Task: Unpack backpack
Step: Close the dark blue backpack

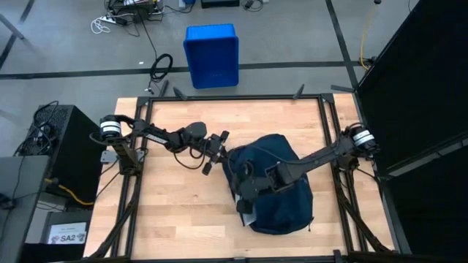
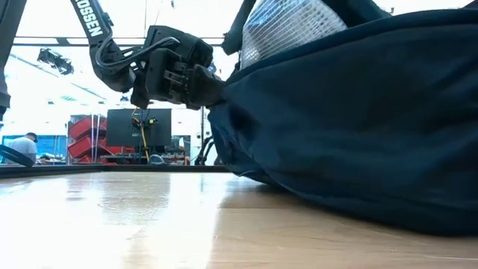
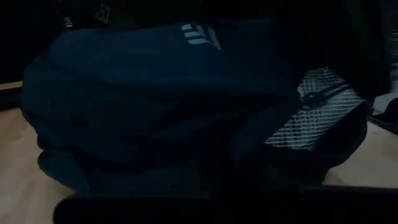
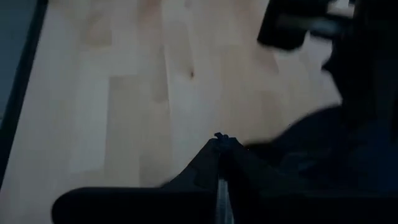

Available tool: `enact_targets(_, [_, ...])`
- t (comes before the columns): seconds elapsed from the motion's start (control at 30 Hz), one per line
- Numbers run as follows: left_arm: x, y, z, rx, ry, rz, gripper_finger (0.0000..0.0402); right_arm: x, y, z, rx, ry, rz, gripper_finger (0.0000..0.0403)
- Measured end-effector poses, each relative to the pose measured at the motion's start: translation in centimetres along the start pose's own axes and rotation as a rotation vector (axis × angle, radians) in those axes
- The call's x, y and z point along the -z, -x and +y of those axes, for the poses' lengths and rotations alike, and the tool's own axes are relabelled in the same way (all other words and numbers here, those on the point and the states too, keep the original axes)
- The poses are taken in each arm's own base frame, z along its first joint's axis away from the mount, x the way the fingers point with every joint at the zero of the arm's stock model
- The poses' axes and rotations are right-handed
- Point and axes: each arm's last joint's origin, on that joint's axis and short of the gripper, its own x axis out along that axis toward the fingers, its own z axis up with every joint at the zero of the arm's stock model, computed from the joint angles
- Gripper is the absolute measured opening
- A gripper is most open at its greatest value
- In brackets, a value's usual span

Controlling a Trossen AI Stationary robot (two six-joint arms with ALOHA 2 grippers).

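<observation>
1. Backpack [image 1: 281, 186]: dark navy soft bag lying on its side on the worktop [image 1: 183, 212], right of centre. In the low view it bulks across the right half, and a white mesh panel [image 2: 287, 26] shows at its upper edge.

2. Left pincer [image 1: 219, 150]: I have the left arm stretched across the worktop so that its pincer meets the bag's upper left edge. The low view puts the pincer [image 2: 190, 78] hard against the fabric, fingers closed. Judging by the raised cloth there, it has pinched a fold of the backpack, most likely to hold the bag steady or lift its rim.

3. Left wrist view: filled by the bag [image 3: 155, 106], with its small white logo label [image 3: 200, 34] facing the camera and the mesh panel [image 3: 317, 112] off to one side. No opening is visible from here.

4. Right pincer [image 1: 245, 197]: the right arm lies over the top of the bag, pincer at its left side. In the right wrist view the closed fingers [image 4: 221, 158] nip a peak of dark fabric above bare worktop. I judge this a second grip on the backpack, so the two holds can spread the cloth.

5. Status: nothing is out of the bag yet; its contents are hidden. A bright blue bin [image 1: 212, 55] stands on the floor beyond the worktop.
</observation>
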Motion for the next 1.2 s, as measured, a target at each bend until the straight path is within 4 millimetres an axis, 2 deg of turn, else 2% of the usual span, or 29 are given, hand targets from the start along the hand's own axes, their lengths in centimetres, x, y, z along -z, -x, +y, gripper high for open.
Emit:
enact_targets(0.3, [-1.0, 0.0, -0.6, 0.045, 0.006, -0.030, 0.0000, 1.4, 1.1, 1.8, 0.054, -0.037, 0.023, 0.0000])
enact_targets(0.53, [-1.3, -0.5, -1.8, 0.189, -0.006, -0.052, 0.0008, 1.6, 1.9, 2.6, 0.057, -0.037, -0.001, 0.0000])
enact_targets(0.63, [-1.4, -1.1, -2.9, 0.221, -0.079, -0.060, 0.0027, 1.7, 1.9, 2.7, 0.073, -0.033, -0.010, 0.0000])
enact_targets(0.73, [-1.6, -2.0, -4.5, 0.231, -0.224, -0.073, 0.0054, 1.7, 1.9, 2.7, 0.080, -0.031, -0.009, 0.0000])
enact_targets(0.83, [-1.7, -3.1, -6.3, 0.143, -0.421, -0.046, 0.0083, 1.8, 2.0, 2.7, 0.083, -0.027, -0.004, 0.0000])
enact_targets(0.93, [-1.7, -4.0, -8.0, -0.040, -0.598, 0.048, 0.0113, 1.8, 2.0, 2.8, 0.086, -0.026, -0.005, 0.0000])
enact_targets(1.07, [-1.9, -4.6, -9.7, -0.252, -0.706, 0.156, 0.0150, 1.9, 2.1, 2.9, 0.089, -0.023, -0.007, 0.0000])
enact_targets(1.2, [-2.9, -4.7, -11.5, -0.323, -0.787, 0.175, 0.0189, 1.9, 2.1, 2.9, 0.087, -0.024, -0.006, 0.0000])
